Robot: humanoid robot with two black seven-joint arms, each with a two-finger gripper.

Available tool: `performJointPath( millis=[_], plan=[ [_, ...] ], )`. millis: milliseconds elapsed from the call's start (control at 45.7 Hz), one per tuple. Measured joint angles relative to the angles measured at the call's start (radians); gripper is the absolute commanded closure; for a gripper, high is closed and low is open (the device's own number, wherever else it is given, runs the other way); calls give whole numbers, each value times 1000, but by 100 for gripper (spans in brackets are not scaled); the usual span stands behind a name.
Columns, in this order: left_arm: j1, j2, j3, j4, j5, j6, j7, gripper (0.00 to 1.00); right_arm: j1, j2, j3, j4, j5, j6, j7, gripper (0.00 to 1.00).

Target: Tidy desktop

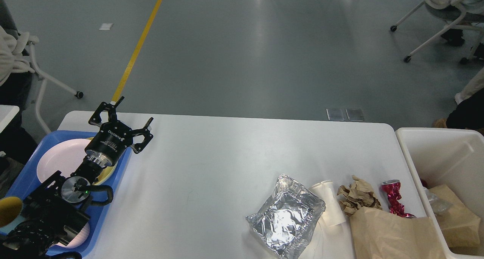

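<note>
The white desktop (211, 157) fills the middle of the head view. At its front right lie a crumpled foil wrapper (287, 215), a white paper cup (328, 204) on its side, a crumpled brown paper ball (357, 198), a crushed red can (394, 198) and a brown paper bag (393, 234). My left gripper (134, 113) is open and empty, raised over the desktop's far left corner, beside the blue tray (113, 198). My right gripper is not in view.
The blue tray at the left holds a pink plate (60, 158), a yellow plate edge (109, 172) and a yellow cup (8, 211). A white bin (416, 164) at the right holds brown paper and other trash. Chairs stand on the floor beyond.
</note>
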Motion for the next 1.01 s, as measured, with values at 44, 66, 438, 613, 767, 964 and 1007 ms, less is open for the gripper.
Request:
performJointPath(
  millis=[44, 66, 438, 613, 767, 964, 1007],
  plan=[
    [0, 0, 0, 0, 0, 0, 0, 3, 10, -10, -1, 1, 0, 0, 1, 0],
    [0, 0, 0, 0, 0, 0, 0, 3, 17, -15, -1, 2, 0, 0, 1, 0],
    [0, 0, 0, 0, 0, 0, 0, 3, 252, -108, -31, 51, -9, 25, 3, 0],
    [0, 0, 0, 0, 0, 0, 0, 3, 421, -107, -153, 67, -15, 75, 3, 0],
    [0, 0, 0, 0, 0, 0, 0, 3, 560, -87, -242, 140, -15, 141, 3, 0],
    [0, 0, 0, 0, 0, 0, 0, 3, 725, -49, -296, 202, -15, 279, 3, 0],
    [0, 0, 0, 0, 0, 0, 0, 3, 754, -37, -300, 208, -15, 309, 3, 0]
  ],
)
